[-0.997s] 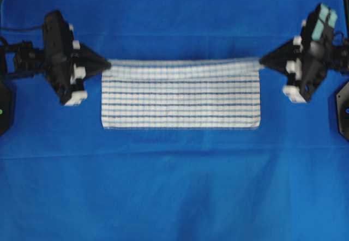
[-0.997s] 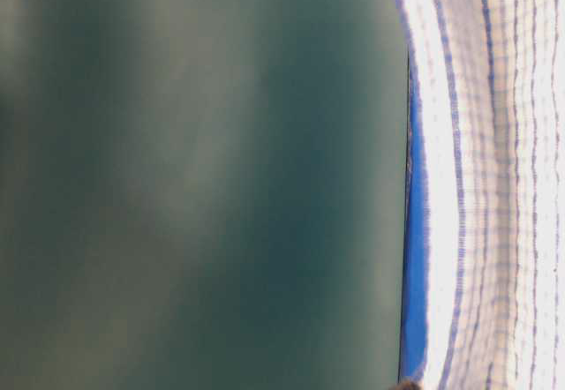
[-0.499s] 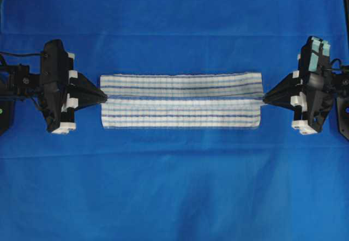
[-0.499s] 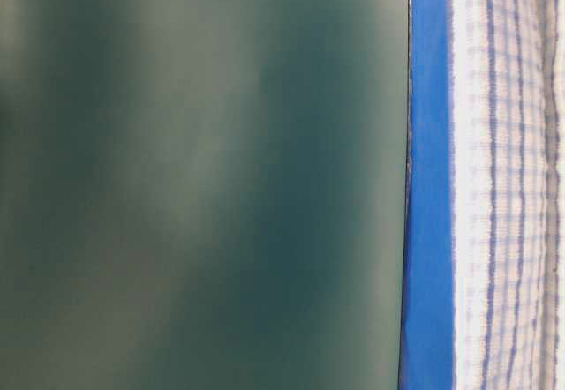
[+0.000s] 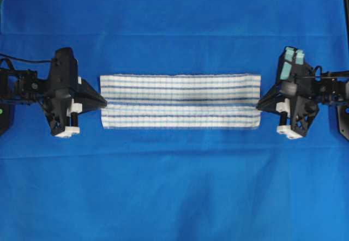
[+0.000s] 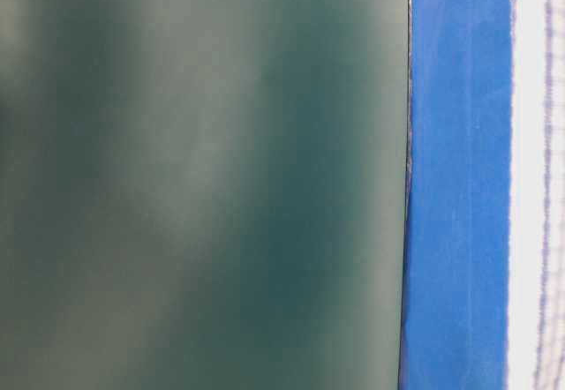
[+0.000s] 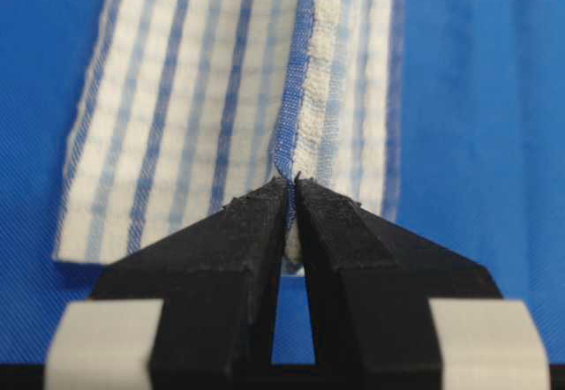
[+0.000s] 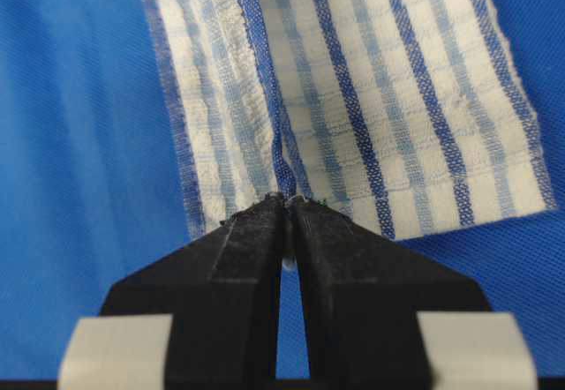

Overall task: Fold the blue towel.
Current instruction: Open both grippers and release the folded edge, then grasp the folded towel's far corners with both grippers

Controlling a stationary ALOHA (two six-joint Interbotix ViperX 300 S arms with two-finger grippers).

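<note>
The blue towel (image 5: 180, 101), white with thin blue stripes, lies as a long narrow band across the middle of the overhead view. My left gripper (image 5: 105, 104) is at its left end and my right gripper (image 5: 258, 106) at its right end. In the left wrist view the gripper (image 7: 292, 181) is shut on a raised fold of the towel (image 7: 177, 99). In the right wrist view the gripper (image 8: 286, 198) is likewise shut on the hem of the towel (image 8: 397, 99). At table level only a white strip of towel (image 6: 538, 178) shows at the right edge.
A large plain blue cloth (image 5: 174, 186) covers the table under everything. Black arm mounts stand at the left edge (image 5: 4, 110) and right edge (image 5: 343, 113). A blurred dark green surface (image 6: 203, 178) fills most of the table-level view.
Both grippers have carried the towel's far edge toward the near edge and lowered it. The towel is still a narrow band. At table level it has drawn away to the right.
</note>
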